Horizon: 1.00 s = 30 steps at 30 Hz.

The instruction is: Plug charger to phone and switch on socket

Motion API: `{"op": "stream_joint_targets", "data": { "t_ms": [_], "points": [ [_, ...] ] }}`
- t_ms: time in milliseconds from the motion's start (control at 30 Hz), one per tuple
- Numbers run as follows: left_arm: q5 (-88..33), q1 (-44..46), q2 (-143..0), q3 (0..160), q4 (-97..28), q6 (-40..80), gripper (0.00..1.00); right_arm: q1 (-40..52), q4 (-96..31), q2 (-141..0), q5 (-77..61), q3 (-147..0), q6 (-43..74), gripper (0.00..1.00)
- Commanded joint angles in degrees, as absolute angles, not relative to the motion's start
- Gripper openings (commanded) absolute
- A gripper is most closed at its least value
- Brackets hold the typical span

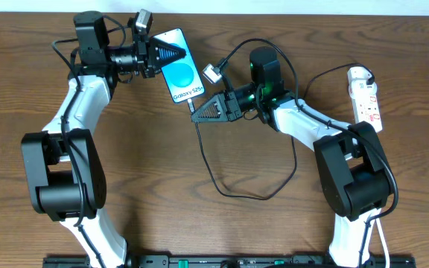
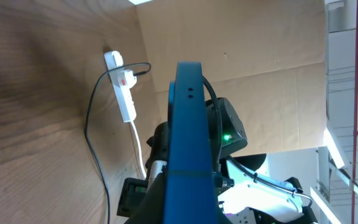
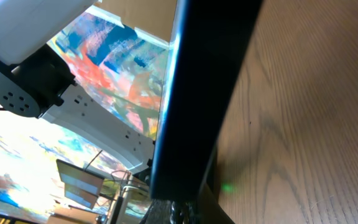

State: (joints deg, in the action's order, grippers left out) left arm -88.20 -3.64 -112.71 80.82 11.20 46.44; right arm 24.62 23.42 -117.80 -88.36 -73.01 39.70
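Phone (image 1: 185, 75) and charger (image 1: 210, 167), tip to edge.
My left claw (image 1: 171, 53) pinches the phone; my right claw (image 1: 196, 114) pinches the charger; socket (image 1: 368, 97) at 3 o'clock.

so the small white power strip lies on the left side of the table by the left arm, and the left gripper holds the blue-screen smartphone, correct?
Not quite. The small elongated white power strip lies on the right side of the table, by the right arm, as the overhead view shows. The rest stands: the left gripper holds the slim blue-screen smartphone.
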Motion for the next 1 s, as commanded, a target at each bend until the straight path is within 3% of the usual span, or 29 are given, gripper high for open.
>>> {"op": "stream_joint_targets", "data": {
  "t_ms": [0, 967],
  "points": [
    [-89.3, -4.1, -112.1, 81.3, 12.6, 45.7, 0.07, 25.0, 23.4, -117.9, -89.5, -73.1, 39.8, 0.01],
    [-89.5, -3.4, -112.1, 81.3, 12.6, 46.1, 0.07, 24.7, 26.0, -117.9, -89.5, -73.1, 39.8, 0.01]
  ]
}}
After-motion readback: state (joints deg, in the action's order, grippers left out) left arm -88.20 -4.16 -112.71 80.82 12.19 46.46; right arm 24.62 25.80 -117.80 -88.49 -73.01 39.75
